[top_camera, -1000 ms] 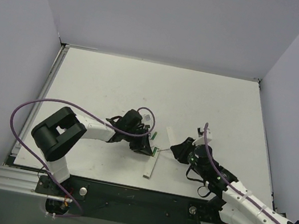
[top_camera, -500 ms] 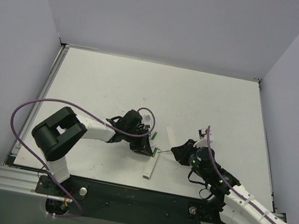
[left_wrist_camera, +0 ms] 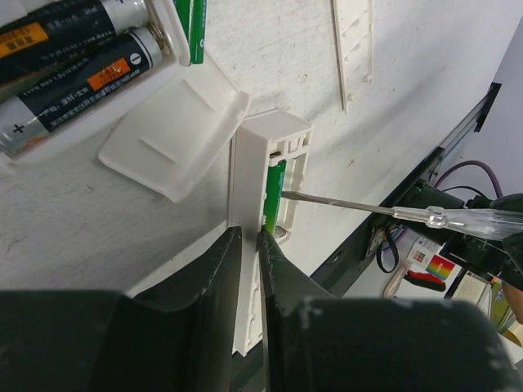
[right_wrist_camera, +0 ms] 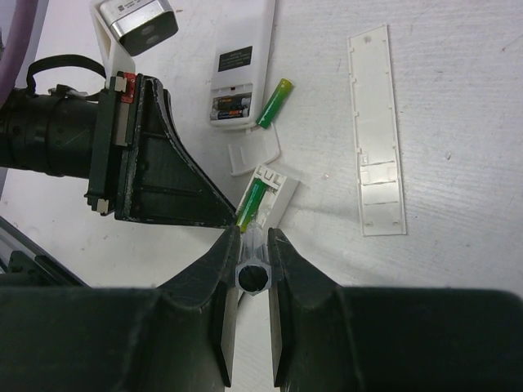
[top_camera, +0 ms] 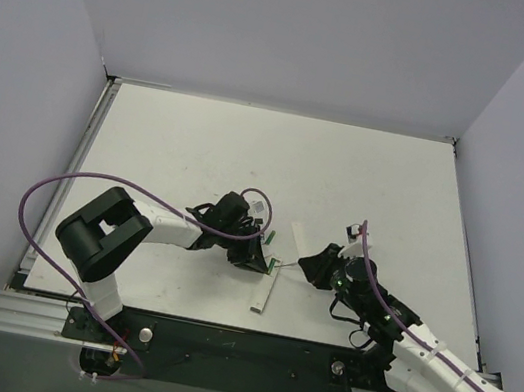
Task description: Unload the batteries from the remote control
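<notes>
My left gripper [left_wrist_camera: 249, 233] is shut on a slim white remote [left_wrist_camera: 245, 188] whose open compartment holds a green battery [left_wrist_camera: 273, 192]. My right gripper [right_wrist_camera: 252, 237] is shut on a clear-handled screwdriver [right_wrist_camera: 252, 276]. Its metal shaft [left_wrist_camera: 343, 202] reaches the green battery [right_wrist_camera: 251, 202] in that compartment. A loose green battery [right_wrist_camera: 274, 102] lies just beyond on the table. A second white remote [right_wrist_camera: 241, 61] lies open with dark batteries [left_wrist_camera: 73, 57] in it. In the top view the left gripper [top_camera: 253, 256] and right gripper [top_camera: 315, 266] face each other over the slim remote [top_camera: 262, 293].
A small white battery cover [right_wrist_camera: 253, 151] lies between the two remotes. A long flat white cover piece [right_wrist_camera: 376, 135] lies to the right, also seen in the top view [top_camera: 298, 235]. The table's near edge and black base rail [top_camera: 235, 349] run close below the remote.
My right gripper barely moved, keeping the screwdriver tip at the compartment. The left gripper and the remote stayed put.
</notes>
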Robot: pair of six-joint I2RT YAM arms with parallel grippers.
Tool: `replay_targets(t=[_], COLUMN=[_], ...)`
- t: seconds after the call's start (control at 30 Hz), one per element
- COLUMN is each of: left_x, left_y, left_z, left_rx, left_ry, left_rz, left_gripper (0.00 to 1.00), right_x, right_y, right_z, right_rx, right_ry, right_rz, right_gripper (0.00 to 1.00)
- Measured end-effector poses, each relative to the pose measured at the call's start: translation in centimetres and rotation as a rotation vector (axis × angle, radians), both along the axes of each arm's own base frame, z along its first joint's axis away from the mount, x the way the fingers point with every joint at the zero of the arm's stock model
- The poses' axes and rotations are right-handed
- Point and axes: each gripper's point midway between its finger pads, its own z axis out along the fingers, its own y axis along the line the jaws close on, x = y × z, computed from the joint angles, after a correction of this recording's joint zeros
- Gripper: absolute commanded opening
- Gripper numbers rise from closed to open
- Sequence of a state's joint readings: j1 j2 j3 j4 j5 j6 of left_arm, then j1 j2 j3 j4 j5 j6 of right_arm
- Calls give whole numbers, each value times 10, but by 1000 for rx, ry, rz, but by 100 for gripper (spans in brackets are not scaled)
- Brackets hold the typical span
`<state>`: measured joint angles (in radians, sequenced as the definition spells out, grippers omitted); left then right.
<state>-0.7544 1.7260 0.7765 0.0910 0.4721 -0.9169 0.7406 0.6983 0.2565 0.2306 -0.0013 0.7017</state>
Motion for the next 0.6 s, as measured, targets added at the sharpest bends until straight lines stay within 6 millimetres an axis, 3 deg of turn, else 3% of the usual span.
replay_targets(t=[0.6], left_x=[-1], left_y=[-1], left_z=[0], left_rx=[-5], left_ry=[11], left_rz=[1], left_gripper=[22], right_x=[1], right_y=[3], right_z=[-3], right_rx=[1], right_ry=[-17], right_rz=[20], right_gripper=[0])
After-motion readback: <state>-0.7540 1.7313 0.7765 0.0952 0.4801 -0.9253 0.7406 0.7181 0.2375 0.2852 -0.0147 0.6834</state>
